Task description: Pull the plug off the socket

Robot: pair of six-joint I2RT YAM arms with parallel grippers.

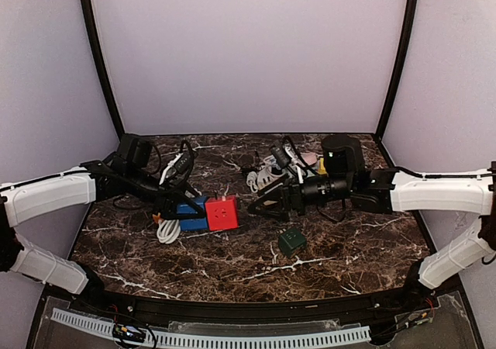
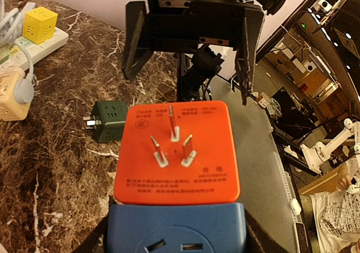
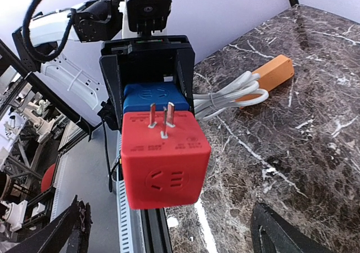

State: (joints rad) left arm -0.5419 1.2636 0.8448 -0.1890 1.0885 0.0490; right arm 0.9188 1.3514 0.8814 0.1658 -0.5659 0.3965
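Observation:
My left gripper [image 1: 184,209] is shut on a blue socket cube [image 1: 188,213], which hangs a little above the marble table. A red plug cube [image 1: 222,212] sits flush against the blue cube's outer face, and the join between them is hidden. Three bare prongs stand on the red cube's [image 2: 177,152] upper face. In the right wrist view the red cube [image 3: 163,163] faces me, with the blue cube [image 3: 154,98] behind it. My right gripper [image 1: 256,205] is open just right of the red cube, touching nothing.
A dark green cube adapter [image 1: 291,241] lies on the table [image 1: 349,256] to the front right. A coiled white cable [image 1: 167,229] with an orange end [image 3: 273,73] lies under the left gripper. White power strips [image 1: 271,174] and a yellow cube [image 2: 39,23] sit at the back.

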